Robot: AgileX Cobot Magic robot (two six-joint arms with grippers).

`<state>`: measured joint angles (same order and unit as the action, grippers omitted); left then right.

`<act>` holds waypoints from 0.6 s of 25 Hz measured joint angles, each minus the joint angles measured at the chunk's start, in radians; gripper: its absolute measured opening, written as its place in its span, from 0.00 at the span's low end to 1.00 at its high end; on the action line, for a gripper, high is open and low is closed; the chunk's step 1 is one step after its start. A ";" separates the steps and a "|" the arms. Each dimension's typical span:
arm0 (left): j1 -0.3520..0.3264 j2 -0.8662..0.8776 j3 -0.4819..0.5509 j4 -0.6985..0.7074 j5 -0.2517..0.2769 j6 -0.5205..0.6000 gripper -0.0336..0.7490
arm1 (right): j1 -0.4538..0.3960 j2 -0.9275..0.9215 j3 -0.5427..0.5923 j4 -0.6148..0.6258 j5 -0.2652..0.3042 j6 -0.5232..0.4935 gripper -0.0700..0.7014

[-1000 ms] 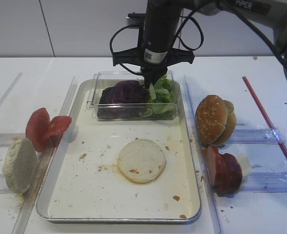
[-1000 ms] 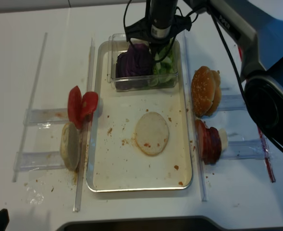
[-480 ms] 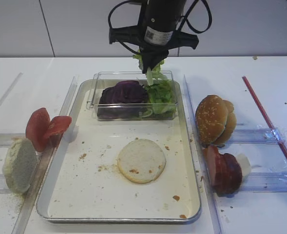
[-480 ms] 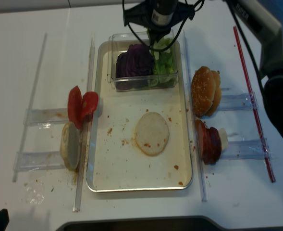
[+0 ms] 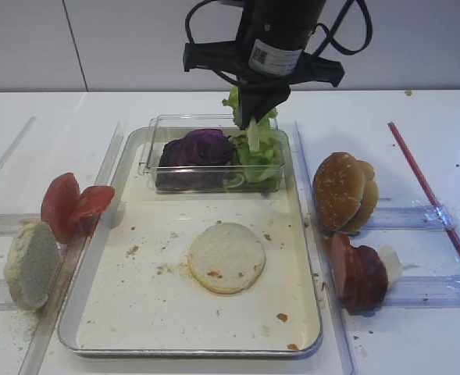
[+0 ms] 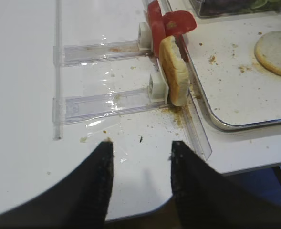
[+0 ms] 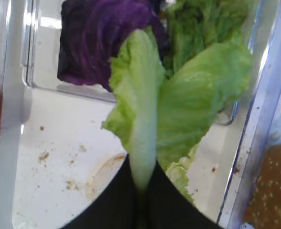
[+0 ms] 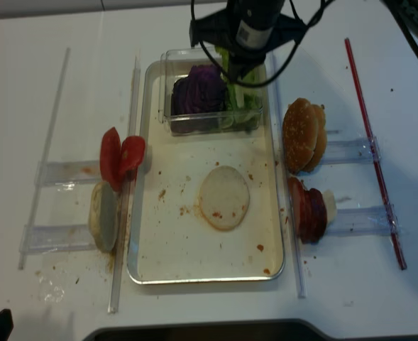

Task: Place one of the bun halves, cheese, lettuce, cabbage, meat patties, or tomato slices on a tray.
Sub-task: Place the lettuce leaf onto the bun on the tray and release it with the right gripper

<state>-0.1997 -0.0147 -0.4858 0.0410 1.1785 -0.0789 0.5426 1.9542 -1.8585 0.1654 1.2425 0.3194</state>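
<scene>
My right gripper (image 5: 254,117) (image 7: 141,188) is shut on the pale rib of a light green lettuce leaf (image 7: 178,109) (image 5: 254,134), which hangs over the right end of the clear box (image 5: 147,156). Purple cabbage (image 5: 198,148) (image 7: 102,38) and more lettuce lie in that box, at the far end of the tray (image 5: 136,312). A flat pale bun half (image 5: 226,257) lies in the tray's middle. My left gripper (image 6: 140,145) is open over bare table near the front edge, holding nothing.
Left of the tray, clear racks hold tomato slices (image 5: 72,205) (image 6: 166,24) and an upright bun half (image 5: 31,266) (image 6: 173,71). On the right, racks hold sesame bun tops (image 5: 343,191) and meat patties (image 5: 357,273). A red rod (image 5: 429,187) lies at far right.
The right gripper has risen out of the clear box with a lettuce leaf pinched in it and shifted slightly right. The left gripper view has no earlier frame.
</scene>
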 joint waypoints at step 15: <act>0.000 0.000 0.000 0.002 0.000 0.000 0.41 | 0.160 -0.060 0.217 0.030 -0.006 0.008 0.16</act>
<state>-0.1997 -0.0147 -0.4858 0.0425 1.1785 -0.0789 0.7022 1.8945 -1.6411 0.1955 1.2367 0.3276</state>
